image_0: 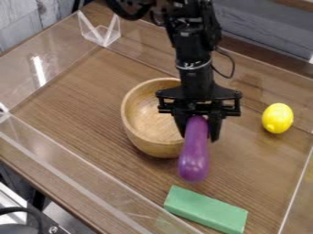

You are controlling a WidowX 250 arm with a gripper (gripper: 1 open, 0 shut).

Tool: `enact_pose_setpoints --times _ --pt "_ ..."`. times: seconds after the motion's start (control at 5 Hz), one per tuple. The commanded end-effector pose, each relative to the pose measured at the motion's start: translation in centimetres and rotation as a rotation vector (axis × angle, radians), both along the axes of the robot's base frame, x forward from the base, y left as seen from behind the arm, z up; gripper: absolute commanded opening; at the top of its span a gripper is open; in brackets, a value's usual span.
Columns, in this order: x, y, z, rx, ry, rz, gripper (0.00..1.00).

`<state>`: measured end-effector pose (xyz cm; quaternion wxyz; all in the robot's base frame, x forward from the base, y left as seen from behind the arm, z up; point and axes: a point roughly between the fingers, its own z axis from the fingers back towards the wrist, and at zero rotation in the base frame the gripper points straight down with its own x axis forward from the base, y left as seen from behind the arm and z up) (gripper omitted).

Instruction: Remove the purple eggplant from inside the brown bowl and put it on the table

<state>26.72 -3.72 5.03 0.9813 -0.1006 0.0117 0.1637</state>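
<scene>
Hand clenched the purple eggplant above the brown bowl rim; loose grip risked it rolling toward the green block.

Glossy purple eggplant, light-brown grained bowl, yellow lemon, green block, dark wood-grain table.
</scene>
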Motion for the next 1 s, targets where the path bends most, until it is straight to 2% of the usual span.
enact_pose_setpoints --times 0.0,0.8 --pt "0.4 0.4 0.0 0.005 -0.018 0.033 0.0" --pt "1.0 0.2 -1.4 -0.001 -0.014 0.116 0.0"
